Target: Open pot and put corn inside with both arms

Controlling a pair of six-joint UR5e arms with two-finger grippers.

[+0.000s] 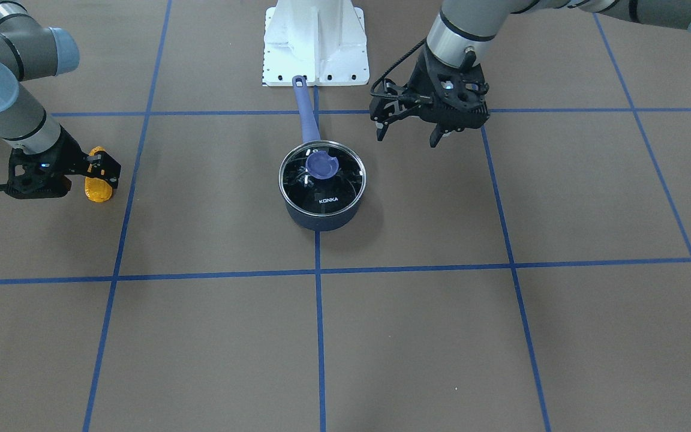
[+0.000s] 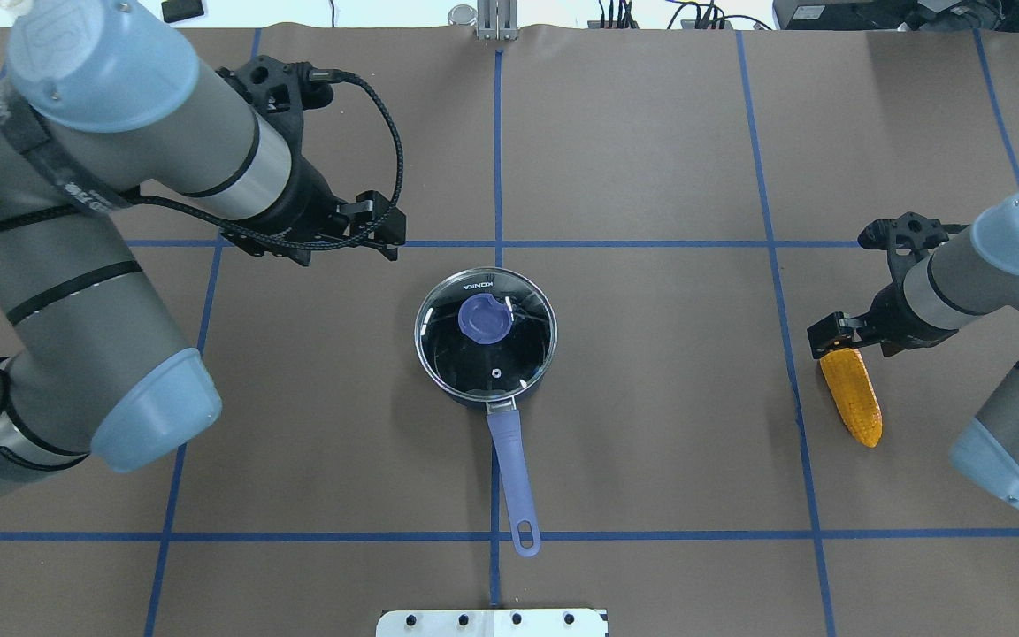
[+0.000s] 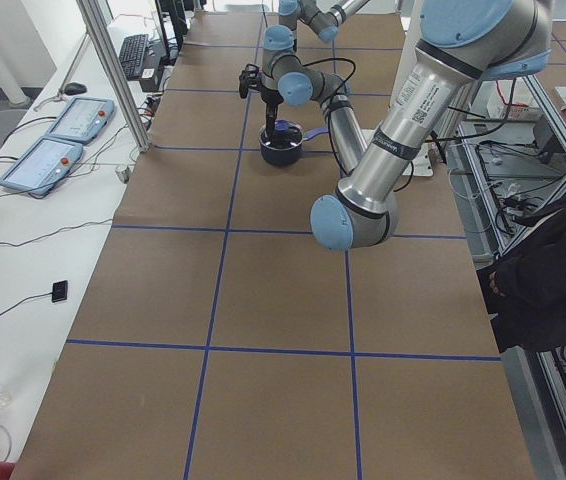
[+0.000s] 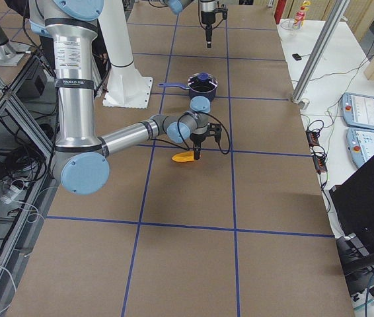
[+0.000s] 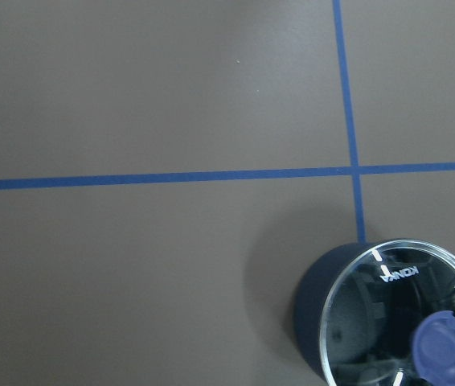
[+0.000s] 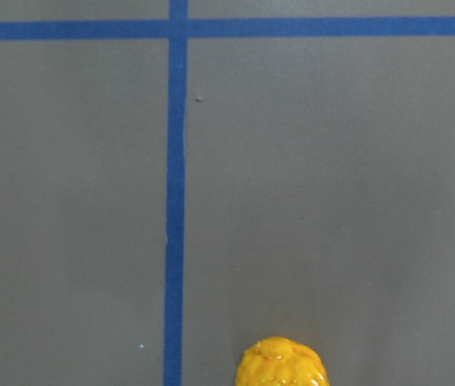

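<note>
**Front view:** the pot is seen upright at the centre of the worktop, on a blue tape line. A glass lid w/ a blue knob is seated on it. The body is dark navy, and the long periwinkle handle is pointed straight at the white base block, i.e. toward the robot. The corn is laid flat, well apart from the pot, on the robot's right. The right pincer is set low over the corn's one end. Its fingers are apart, not clamped on the cob. The left pincer is held above the worktop near the handle, fingers spread, nothing between them.

**Overhead:** the corn's long axis is run approx. near-to-far, slightly slanted. Its blunt end is by the right pincer and its tapered tip is turned toward the robot's side. Orange-yellow colour and bumpy kernel rows are seen. The pot's handle is laid along the centre tape line.

**Left side view:** the pot is seen small, far up the worktop.

**Right side view:** the corn is seen flat under the near pincer, w/ the pot beyond it.

**Left wrist:** the pot's navy wall and the lid, marked "KONKA", are caught in the lower right corner.

**Right wrist:** only the corn's rounded end is shown, at the bottom edge, near a tape line.
</note>
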